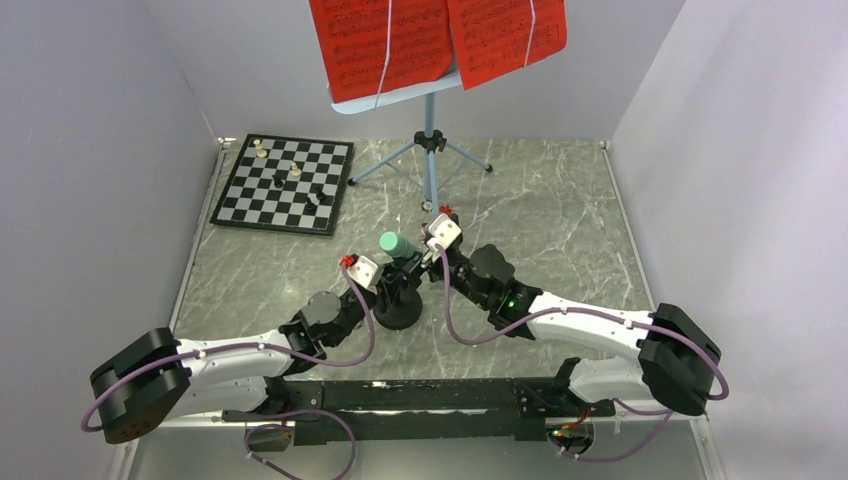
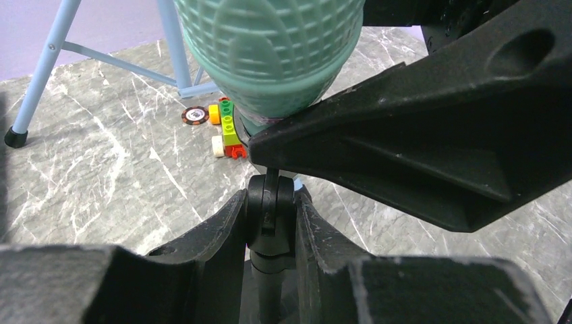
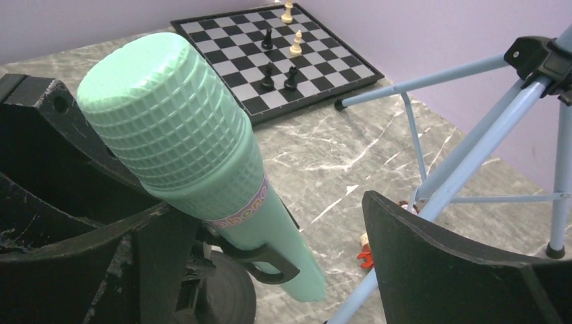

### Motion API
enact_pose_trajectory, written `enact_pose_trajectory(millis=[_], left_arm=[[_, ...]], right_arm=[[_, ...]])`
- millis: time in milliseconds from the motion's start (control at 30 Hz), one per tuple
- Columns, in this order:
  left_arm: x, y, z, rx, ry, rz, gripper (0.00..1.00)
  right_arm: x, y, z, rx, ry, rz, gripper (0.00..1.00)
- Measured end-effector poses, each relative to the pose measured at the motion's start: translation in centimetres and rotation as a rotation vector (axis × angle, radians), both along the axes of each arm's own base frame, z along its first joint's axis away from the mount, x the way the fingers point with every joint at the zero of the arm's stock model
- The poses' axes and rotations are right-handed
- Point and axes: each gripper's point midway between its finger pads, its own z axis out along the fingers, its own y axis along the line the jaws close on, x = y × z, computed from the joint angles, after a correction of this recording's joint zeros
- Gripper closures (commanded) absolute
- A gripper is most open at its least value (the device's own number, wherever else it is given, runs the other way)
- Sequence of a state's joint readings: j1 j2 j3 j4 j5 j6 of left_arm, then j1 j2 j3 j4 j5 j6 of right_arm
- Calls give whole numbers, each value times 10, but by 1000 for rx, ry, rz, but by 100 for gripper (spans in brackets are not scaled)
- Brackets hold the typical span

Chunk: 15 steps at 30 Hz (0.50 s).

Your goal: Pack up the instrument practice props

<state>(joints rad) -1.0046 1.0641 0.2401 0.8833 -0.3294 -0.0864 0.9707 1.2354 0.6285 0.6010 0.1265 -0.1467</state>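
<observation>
The mint-green toy microphone [image 1: 396,243] sits tilted in the clip of the small black round-base mic stand [image 1: 398,314] at the table's middle. My left gripper [image 2: 271,219] is shut on the stand's black post joint just under the microphone [image 2: 270,54]. My right gripper [image 3: 297,263] is open, with its jaws standing wide on either side of the microphone's handle [image 3: 270,236]; the left finger [image 3: 152,260] is close to it and the right finger [image 3: 445,263] stands well clear. The light blue music stand [image 1: 430,150] stands behind, holding red sheet-music pages [image 1: 380,40].
A black-and-white chessboard [image 1: 287,182] with several pieces lies at the back left. A small multicoloured block toy [image 2: 228,125] and a round chip [image 2: 194,115] lie by the tripod's legs [image 3: 465,169]. Grey walls close in the left, right and back sides.
</observation>
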Motion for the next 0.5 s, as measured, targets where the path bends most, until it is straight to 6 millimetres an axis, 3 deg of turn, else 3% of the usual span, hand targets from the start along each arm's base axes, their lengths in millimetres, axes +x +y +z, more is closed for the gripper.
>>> enact_pose_trajectory(millis=[100, 200, 300, 500], left_arm=[[1, 0, 0, 3, 2, 2, 100], [1, 0, 0, 4, 2, 2, 100], [1, -1, 0, 6, 4, 2, 100], [3, -2, 0, 8, 4, 7, 100]], right_arm=[[2, 2, 1, -4, -22, 1, 12], [3, 6, 0, -9, -38, 7, 25], [1, 10, -2, -12, -45, 23, 42], [2, 14, -2, -33, -65, 35, 90]])
